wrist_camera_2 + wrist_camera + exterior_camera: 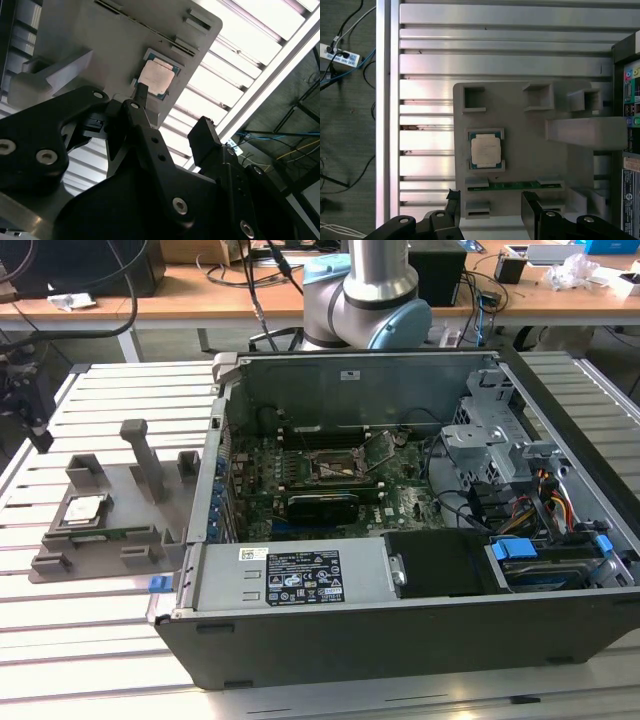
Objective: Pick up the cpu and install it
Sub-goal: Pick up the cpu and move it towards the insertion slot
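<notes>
The cpu (486, 151), a flat silver square with a thin green rim, lies in a square pocket of the grey fixture plate (530, 140). In the exterior view the cpu (82, 510) sits on the plate (120, 540) at that view's left, beside the open computer case. My gripper (491, 200) hovers above the plate, open, with nothing between its black fingers (452, 196). In the second wrist view the gripper (172, 111) hangs over the plate's edge, apart from the cpu (157, 77). In the exterior view the gripper (36, 430) is up at the far left.
The open computer case (400, 610) fills the middle, with the motherboard socket frame (335, 468) open inside. A green memory stick (515, 185) lies in a plate slot near the cpu. Upright posts (145, 455) rise from the plate. A slatted metal table (495, 55) lies underneath.
</notes>
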